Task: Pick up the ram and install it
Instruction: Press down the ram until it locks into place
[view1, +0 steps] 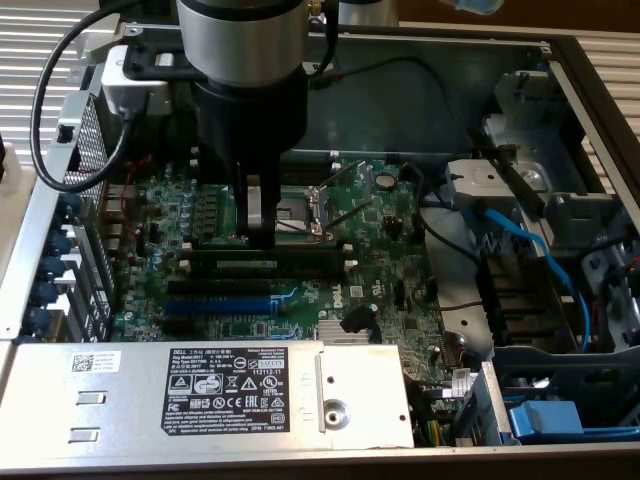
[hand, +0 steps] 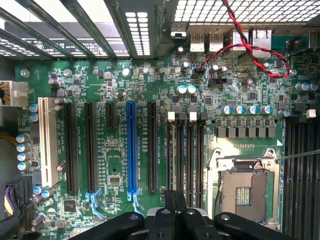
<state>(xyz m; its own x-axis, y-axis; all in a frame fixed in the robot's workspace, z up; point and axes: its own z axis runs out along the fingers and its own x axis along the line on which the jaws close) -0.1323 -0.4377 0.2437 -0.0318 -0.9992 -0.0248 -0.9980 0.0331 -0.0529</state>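
An open desktop computer case (view1: 440, 80) seen from above in the exterior view, with a green motherboard (view1: 390, 270) lying flat inside it. The robot arm (view1: 245, 60) comes down from the top of the exterior view, a black cable (view1: 45, 90) looping off it toward the exterior view's left. Its pincer (view1: 258, 238) points straight down at the middle of the board, just beside the square metal processor socket (view1: 300, 208). The ram (view1: 268, 262), a long thin dark stick with a pale label patch, stands on edge along the row of memory slots, directly under the pincer, whose tip meets the stick's top edge near the middle of its length. The pincer is shut, but whether it is clenched on the ram cannot be told. A blue expansion slot (view1: 218, 303) runs parallel to the ram, nearer the camera. In front of that lies a silver metal box (view1: 200, 385) with a white and black printed label. Blue cables (view1: 540, 250) curve through the case on the exterior view's right. In the wrist view the pincer (hand: 176, 200) hangs over the black memory slots (hand: 192, 150) with white end clips, which sit between the blue expansion slot (hand: 132, 147) and the processor socket (hand: 243, 187). A white slot (hand: 47, 140) and twisted red and black wires (hand: 250, 45) also show on the board
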